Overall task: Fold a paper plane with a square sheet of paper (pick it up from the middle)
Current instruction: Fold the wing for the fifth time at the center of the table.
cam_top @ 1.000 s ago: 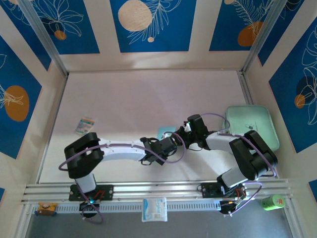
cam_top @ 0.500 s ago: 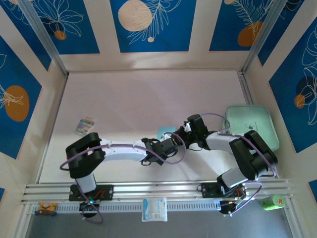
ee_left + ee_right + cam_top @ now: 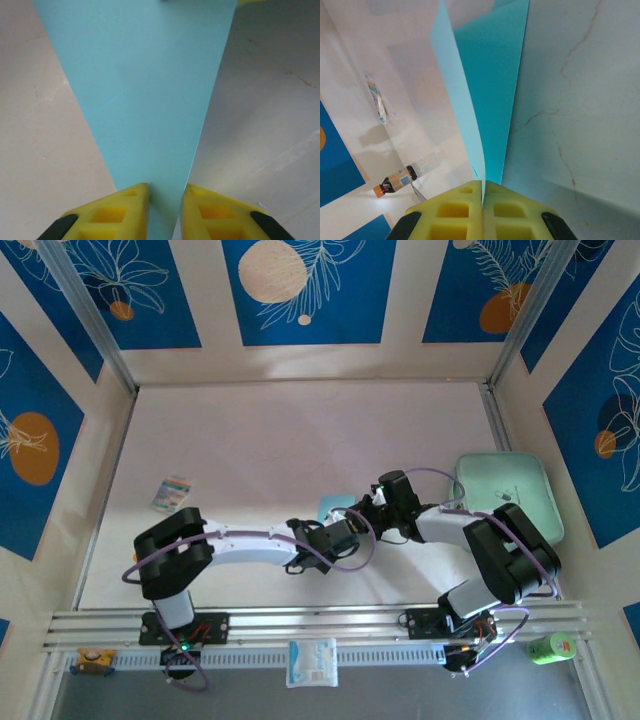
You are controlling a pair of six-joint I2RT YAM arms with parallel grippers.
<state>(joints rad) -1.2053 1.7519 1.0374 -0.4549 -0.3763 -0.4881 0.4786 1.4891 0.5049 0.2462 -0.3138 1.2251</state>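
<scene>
Cyan paper plane (image 3: 145,100), narrow tip lengthwise between the left jaws

Qty counted: 1 blue paper (image 3: 332,506), 1 mint tray (image 3: 503,483), 1 striped pkt (image 3: 171,491), 1 white pkt (image 3: 313,662), 1 green container (image 3: 550,647), 1 bottle (image 3: 395,183).

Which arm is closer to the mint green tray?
Right. The right arm bends right at the near edge of the tray; the left arm reaches in from the left and ends well short of it.

Blue floral wall panels (image 3: 300,290) enclose a pale tabletop (image 3: 280,440).
</scene>
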